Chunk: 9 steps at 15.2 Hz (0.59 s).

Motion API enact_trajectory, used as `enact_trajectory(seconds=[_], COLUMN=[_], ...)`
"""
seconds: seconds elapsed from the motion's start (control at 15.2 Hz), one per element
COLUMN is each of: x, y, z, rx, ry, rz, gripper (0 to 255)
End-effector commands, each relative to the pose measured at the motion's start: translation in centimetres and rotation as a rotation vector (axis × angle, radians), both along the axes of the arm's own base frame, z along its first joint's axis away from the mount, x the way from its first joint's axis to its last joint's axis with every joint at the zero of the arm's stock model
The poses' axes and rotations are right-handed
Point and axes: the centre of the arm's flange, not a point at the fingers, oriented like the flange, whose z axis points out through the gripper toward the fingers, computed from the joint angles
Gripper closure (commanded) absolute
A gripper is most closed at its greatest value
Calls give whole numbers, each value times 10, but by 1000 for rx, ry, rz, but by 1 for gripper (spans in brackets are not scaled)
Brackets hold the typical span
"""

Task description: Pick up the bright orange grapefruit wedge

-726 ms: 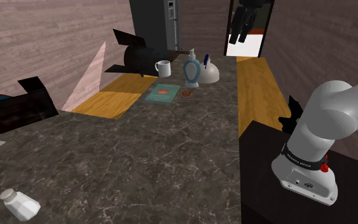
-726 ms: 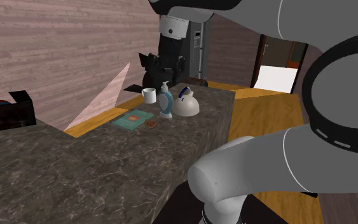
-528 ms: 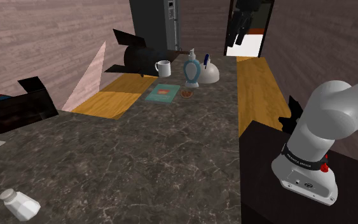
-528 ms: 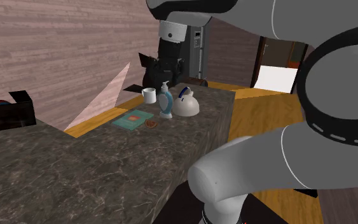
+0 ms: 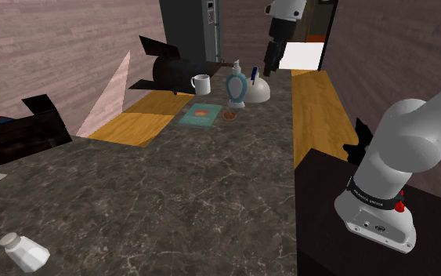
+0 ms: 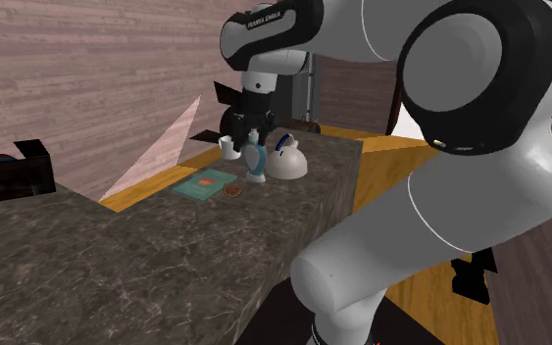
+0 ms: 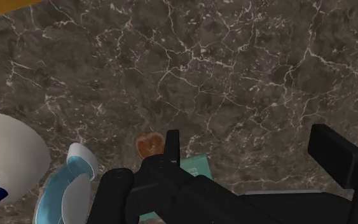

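Gripper point(image 5: 272, 64) spread, empty, high above marble counter point(image 5: 211, 188). Grapefruit wedge point(image 5: 229, 115) lies just beside teal book point(image 5: 200, 114), seemingly untouched. Descent, grasp and lift all remain.

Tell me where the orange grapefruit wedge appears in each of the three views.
Shoulder view: grapefruit wedge at upper middle, right of the teal mat.
Second exterior view: left of centre, right of the teal mat.
Wrist view: beside the teal mat, near the end effector.
Shared landmark: the teal mat.

Dark marble counter point(image 5: 211, 196), plank walls point(image 5: 54, 31), orange floor point(image 5: 314, 110)
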Motion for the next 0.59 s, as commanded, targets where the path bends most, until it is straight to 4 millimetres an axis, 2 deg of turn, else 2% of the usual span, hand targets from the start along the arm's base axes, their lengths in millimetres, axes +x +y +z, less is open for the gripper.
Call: enact_trajectory(seconds=[0.0,0.53], x=[18,96], y=[-5,-19], z=[-20,-93], rx=[-10,-45], ry=[1,7], rz=[39,189], gripper=[0,0])
